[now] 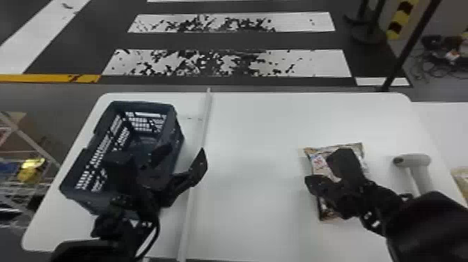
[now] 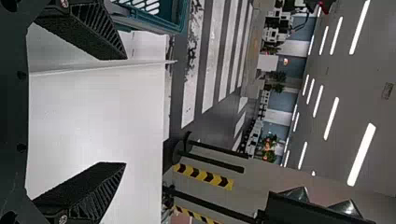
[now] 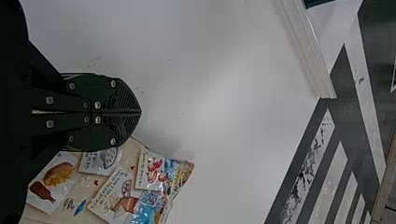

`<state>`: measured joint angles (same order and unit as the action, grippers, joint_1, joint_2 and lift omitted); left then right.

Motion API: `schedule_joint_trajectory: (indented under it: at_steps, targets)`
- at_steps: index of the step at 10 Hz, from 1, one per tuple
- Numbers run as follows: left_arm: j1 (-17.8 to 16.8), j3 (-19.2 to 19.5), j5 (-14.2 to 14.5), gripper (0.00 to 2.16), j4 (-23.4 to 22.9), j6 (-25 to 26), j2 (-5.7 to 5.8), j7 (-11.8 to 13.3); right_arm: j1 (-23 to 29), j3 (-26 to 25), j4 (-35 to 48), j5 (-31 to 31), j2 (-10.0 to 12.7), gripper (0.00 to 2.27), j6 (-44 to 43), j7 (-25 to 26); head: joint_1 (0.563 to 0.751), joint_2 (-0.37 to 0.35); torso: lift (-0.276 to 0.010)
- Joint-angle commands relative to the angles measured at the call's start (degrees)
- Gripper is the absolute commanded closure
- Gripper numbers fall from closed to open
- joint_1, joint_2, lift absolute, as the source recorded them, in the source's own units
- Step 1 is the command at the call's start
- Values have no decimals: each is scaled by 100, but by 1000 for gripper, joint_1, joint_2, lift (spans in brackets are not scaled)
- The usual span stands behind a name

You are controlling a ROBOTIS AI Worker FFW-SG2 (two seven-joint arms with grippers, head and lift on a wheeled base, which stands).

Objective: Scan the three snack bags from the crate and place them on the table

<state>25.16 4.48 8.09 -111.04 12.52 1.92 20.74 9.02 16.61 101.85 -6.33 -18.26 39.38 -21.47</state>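
Note:
In the head view my left gripper (image 1: pixel 181 161) stands open by the right side of the dark crate (image 1: pixel 79 195); the arm covers part of the crate's inside, so its contents cannot be told. In the left wrist view my left gripper (image 2: pixel 125 111) has nothing between its fingers, and a corner of the crate (image 2: pixel 181 16) is beyond one finger. My right gripper (image 1: pixel 309 180) is shut and empty, over the left part of a snack bag (image 1: pixel 317 161) lying on the table (image 1: pixel 250 139). The right wrist view has my right gripper (image 3: pixel 140 112) beside the printed snack bag (image 3: pixel 119 196).
A grey-white handheld scanner (image 1: pixel 416 161) is on the table right of the bag, near the right arm. One long pale strip (image 1: pixel 200 153) crosses the table between crate and bag. A dark pole (image 1: pixel 405 52) rises behind the table's right corner.

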Motion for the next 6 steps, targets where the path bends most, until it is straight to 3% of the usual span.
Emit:
schedule_joint_trajectory:
  at_steps: [1, 6]
  targets:
    - [-2, -8, 0, 63, 3, 10, 2, 0, -6, -52, -42, -9, -90, 2250, 13, -6, 695, 49, -62]
    - [-20, -8, 0, 63, 30, 10, 2, 9, -67, -246, -174, 9, -98, 2250, -40, 2, 695, 5, -62]
